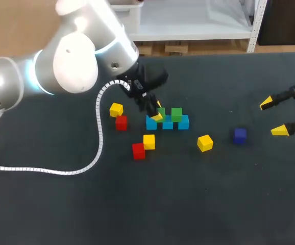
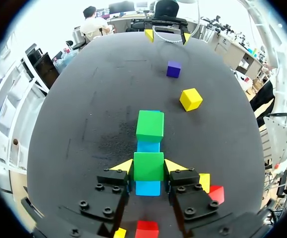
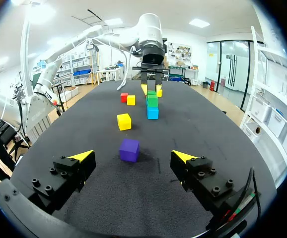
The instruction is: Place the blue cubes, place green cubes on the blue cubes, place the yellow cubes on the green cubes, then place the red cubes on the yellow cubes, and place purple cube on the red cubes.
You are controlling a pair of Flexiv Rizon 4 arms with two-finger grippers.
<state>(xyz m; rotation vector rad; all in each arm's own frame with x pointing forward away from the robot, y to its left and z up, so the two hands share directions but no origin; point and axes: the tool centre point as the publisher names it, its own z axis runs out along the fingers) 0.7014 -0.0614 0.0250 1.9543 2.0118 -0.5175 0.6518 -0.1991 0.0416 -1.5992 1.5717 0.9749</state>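
**Head view:** Three small light-blue cubes [image 1: 168, 124] form a row on the dark bench [image 1: 137, 204], so the base layer is done. One small green cube [image 1: 176, 113] rests on the row. The left gripper [image 1: 157, 111] is at the second green cube [image 1: 162, 111]. Three small yellow cubes [image 1: 205, 143], two small red cubes [image 1: 138, 150] and the dark purple cube [image 1: 240, 135] lie loose; those layers remain.

**Left wrist view:** The left gripper [image 2: 148, 166] grasps the second green cube [image 2: 148, 166] from both sides, seated on the row. The green layer appears complete once it is released.

**Right wrist view:** The right gripper [image 3: 132, 156] is spread and empty, with the purple cube [image 3: 129, 149] ahead of it, untouched.
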